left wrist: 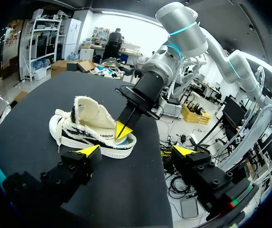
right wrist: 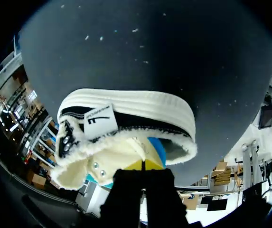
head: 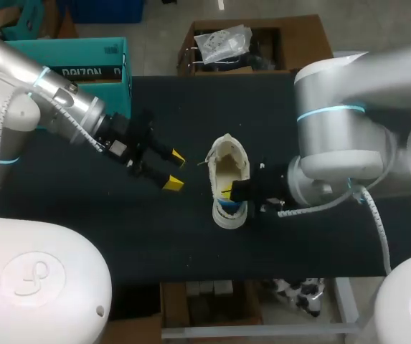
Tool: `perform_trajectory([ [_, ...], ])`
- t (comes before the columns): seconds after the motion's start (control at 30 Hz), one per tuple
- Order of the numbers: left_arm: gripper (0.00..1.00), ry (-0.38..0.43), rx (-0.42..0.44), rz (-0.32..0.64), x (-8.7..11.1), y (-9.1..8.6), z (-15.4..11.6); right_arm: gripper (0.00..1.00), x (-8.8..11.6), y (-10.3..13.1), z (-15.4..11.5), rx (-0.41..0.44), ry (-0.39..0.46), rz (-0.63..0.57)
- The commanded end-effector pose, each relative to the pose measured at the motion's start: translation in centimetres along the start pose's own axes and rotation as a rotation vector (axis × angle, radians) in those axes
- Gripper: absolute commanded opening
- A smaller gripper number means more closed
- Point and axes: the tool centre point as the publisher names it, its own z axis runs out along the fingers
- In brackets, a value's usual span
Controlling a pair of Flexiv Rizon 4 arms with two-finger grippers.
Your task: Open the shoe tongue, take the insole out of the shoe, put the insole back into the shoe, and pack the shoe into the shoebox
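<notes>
A cream and black shoe (head: 228, 179) with a fleecy lining lies mid-table, its tongue pulled open. My right gripper (head: 224, 192) reaches into the shoe's mouth near the heel. Its yellow tips are pressed together (right wrist: 144, 165) just above the blue insole (right wrist: 158, 148), and nothing shows between them. From the left wrist, the same tips (left wrist: 122, 129) point down into the shoe (left wrist: 88, 130) above the blue insole (left wrist: 121, 140). My left gripper (head: 175, 170) hangs wide open and empty a little left of the shoe, tips (left wrist: 136, 151) aimed at it. The teal shoebox (head: 90, 64) stands at the back left.
The black table (head: 334, 244) has bare cloth in front of the shoe and to both sides. My right arm's big elbow (head: 341, 143) looms over the table's right half.
</notes>
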Motion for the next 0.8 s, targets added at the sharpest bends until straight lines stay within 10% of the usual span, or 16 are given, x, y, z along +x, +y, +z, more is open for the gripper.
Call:
perform_trajectory([
  [0.03, 1.00, -0.058, 0.005, -0.004, 1.4, 0.0, -1.5, 0.00, 0.3, 1.6, 1.4, 0.024, -0.134, 0.020],
  [0.4, 1.00, -0.094, 0.012, -0.042, 1.8, 0.0, -2.4, 0.00, -0.7, 3.3, 1.9, 0.019, -0.147, 0.084],
  [0.8, 1.00, -0.190, -0.141, -0.085, 2.2, 0.0, -2.3, 0.00, 0.3, 0.7, -4.0, 0.170, -0.202, -0.067],
])
